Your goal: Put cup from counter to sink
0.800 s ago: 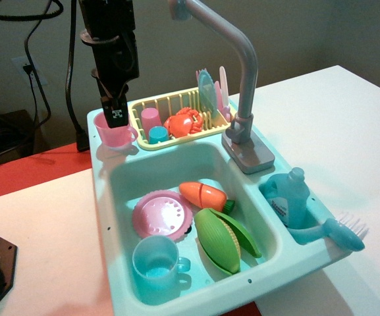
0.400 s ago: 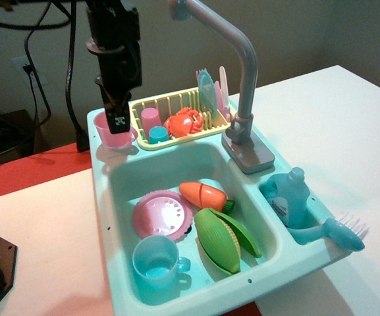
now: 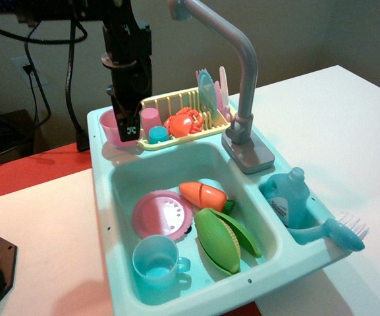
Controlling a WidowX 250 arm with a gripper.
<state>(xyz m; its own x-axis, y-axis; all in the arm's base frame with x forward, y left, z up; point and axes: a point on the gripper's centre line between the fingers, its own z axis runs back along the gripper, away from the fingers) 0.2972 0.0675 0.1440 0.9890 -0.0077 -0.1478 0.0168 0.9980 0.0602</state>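
At the upper left of the frame, my gripper [image 3: 129, 125] had shifted right since the earlier pictures and now hung at the right edge of the cup [image 3: 112, 126], where before it sat over the cup's middle. The cup itself had moved a little too: its side handle, plain to see a moment ago, was now hidden behind the fingers, and the cup seemed still to be on the counter [image 3: 110, 150], though from this angle I could not be sure. The jaws were still open by the cup's rim; I judged the grasp was not yet made and the carry still to come. Right of that stood the yellow dish rack [image 3: 176, 105], untouched. Lower centre, the sink [image 3: 114, 191] already held a pink plate [image 3: 162, 214], a blue cup [image 3: 155, 261] and toy vegetables, leaving open floor near its upper left corner for the drop.
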